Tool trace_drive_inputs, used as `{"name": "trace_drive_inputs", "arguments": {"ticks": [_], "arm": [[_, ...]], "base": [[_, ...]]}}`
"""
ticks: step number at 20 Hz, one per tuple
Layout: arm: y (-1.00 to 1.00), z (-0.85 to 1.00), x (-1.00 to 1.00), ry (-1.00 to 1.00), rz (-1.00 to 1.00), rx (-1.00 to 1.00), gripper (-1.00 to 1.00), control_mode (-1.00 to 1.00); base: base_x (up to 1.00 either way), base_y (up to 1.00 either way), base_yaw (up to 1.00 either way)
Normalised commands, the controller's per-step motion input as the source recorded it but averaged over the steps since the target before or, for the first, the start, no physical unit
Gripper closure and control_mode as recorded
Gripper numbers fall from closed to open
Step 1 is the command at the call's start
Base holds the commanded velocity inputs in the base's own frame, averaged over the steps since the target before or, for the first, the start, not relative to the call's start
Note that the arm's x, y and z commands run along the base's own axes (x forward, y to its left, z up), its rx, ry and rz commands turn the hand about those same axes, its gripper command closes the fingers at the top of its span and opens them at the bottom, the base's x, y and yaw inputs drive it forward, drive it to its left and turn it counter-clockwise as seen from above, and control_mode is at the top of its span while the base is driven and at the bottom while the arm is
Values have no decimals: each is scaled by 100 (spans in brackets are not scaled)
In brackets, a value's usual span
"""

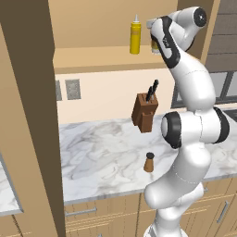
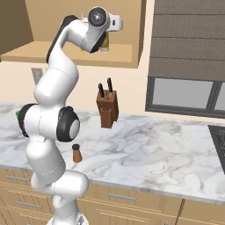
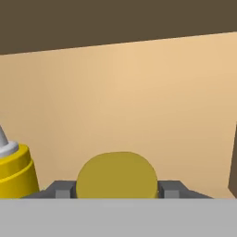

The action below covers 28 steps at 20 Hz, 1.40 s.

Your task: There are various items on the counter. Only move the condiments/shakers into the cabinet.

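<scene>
**A:** Where is the arm, and what is it carrying?

**B:** The white arm reaches high into the cabinet (image 1: 92, 58), a tan wooden wall unit with one open shelf. In the hand view the gripper (image 3: 116, 189) has its jaws pinching the yellow-orange jar (image 3: 116, 176), one dark fingertip touching each side of its rounded body. From the right base view the jar (image 2: 104, 43) peeks out beneath the wrist, low over the shelf. I cannot tell whether its base touches the board.

**A:** Why is it held there?

**B:** I judge this the placing step: the jar belongs on the shelf, just right of the squeeze bottle (image 1: 135, 38), which already stands upright there. The bottle is tall, smooth, glossy yellow, with a white cone nozzle.

**A:** What remains below?

**B:** On the desk (image 1: 102, 157), a white marble slab with grey veins, the shaker (image 1: 149, 162) stands near the front edge. It is tiny, brown and tapered with a black top, still to be moved. Farther back, near the wall, the knife block (image 1: 145, 112) stands tilted: brown wood, boxy, with black handles poking up. It is no condiment, so it should stay.

**A:** Any risk?

**B:** Probably that the jar nudges the bottle, since they sit close.
</scene>
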Motion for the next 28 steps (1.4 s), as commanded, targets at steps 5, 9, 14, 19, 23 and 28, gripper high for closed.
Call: {"name": "trace_drive_inputs", "arguments": {"ticks": [5,9,14,19,23,28], "arm": [[0,-1,-3,0,0,0,-100,-100],[0,3,-13,0,0,0,-100,-100],[2,24,-57,-1,0,0,-100,-100],[14,27,-100,-1,0,0,-100,-100],[56,1,-100,0,0,0,-100,-100],[57,-1,-100,0,0,-1,-100,-100]], "base": [[0,0,0],[0,0,0],[0,0,0],[0,0,0],[0,0,0],[0,0,0]]}}
